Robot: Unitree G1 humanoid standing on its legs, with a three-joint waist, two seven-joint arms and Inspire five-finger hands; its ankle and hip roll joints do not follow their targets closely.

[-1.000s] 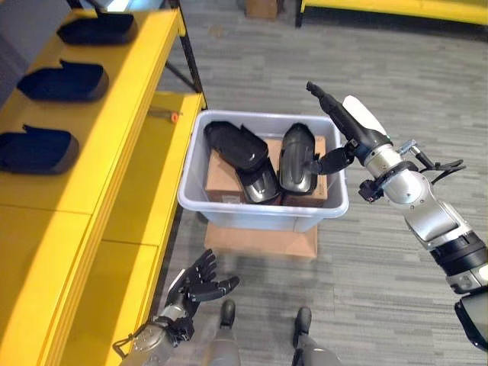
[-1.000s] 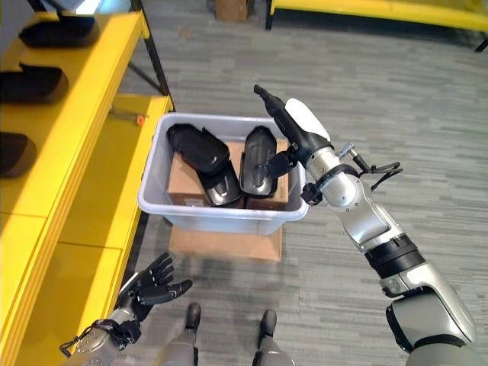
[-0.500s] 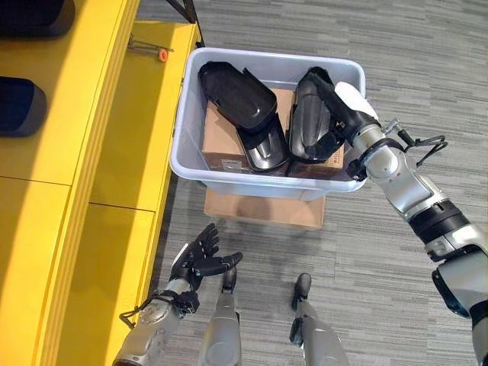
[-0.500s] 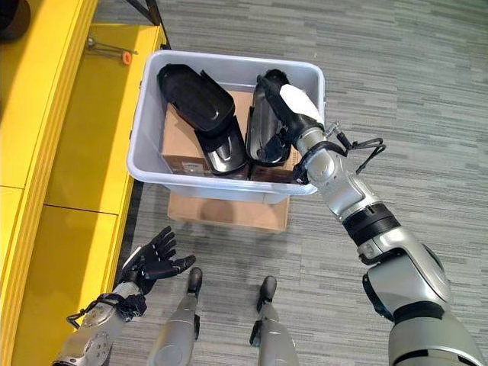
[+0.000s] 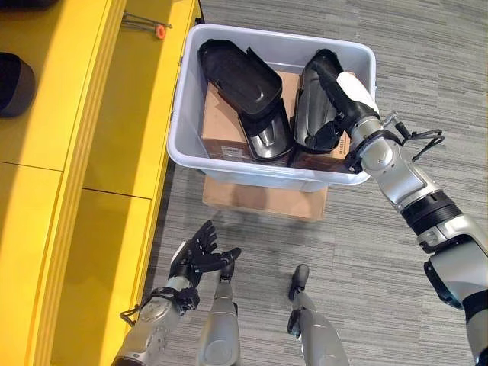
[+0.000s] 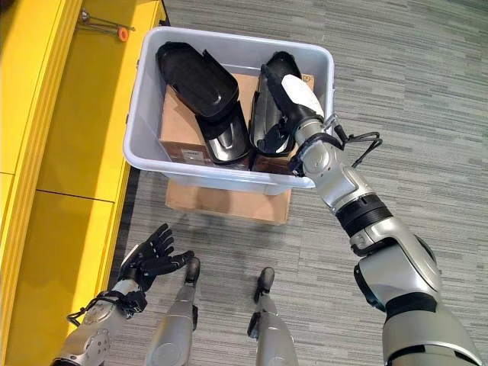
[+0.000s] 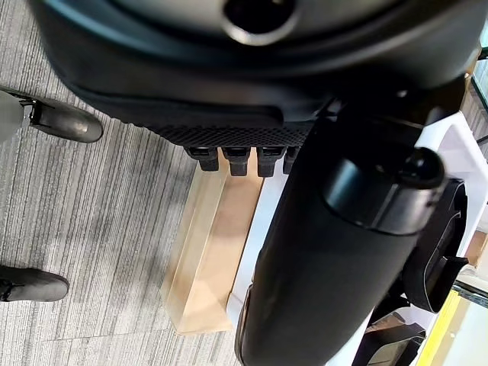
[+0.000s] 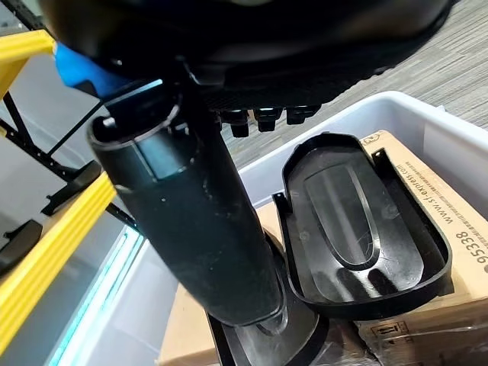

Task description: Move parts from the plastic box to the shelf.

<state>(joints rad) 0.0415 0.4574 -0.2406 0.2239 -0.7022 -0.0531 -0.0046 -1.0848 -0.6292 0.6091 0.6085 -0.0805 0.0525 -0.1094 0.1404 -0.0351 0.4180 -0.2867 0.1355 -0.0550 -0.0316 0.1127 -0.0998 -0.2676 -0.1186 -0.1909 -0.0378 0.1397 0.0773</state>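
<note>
Left eye view: my right hand (image 5: 345, 97) reaches into the grey plastic box (image 5: 183, 122), fingers straight over a black part (image 5: 314, 114) — a second black part (image 5: 242, 76) lies beside it on cardboard cartons (image 5: 221, 126). My left hand (image 5: 200, 258) hangs spread beside the yellow shelf (image 5: 91, 114).

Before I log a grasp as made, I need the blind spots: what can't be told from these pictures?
- Right hand, eye views: its fingers lie over the right black part in the grey plastic box; contact or curl is hidden by the hand's back.
- Right wrist view: the thumb blocks the part beneath.
- Cardboard box under the parts: mostly covered by them.
- Yellow shelf: cut off by the edge.
</note>
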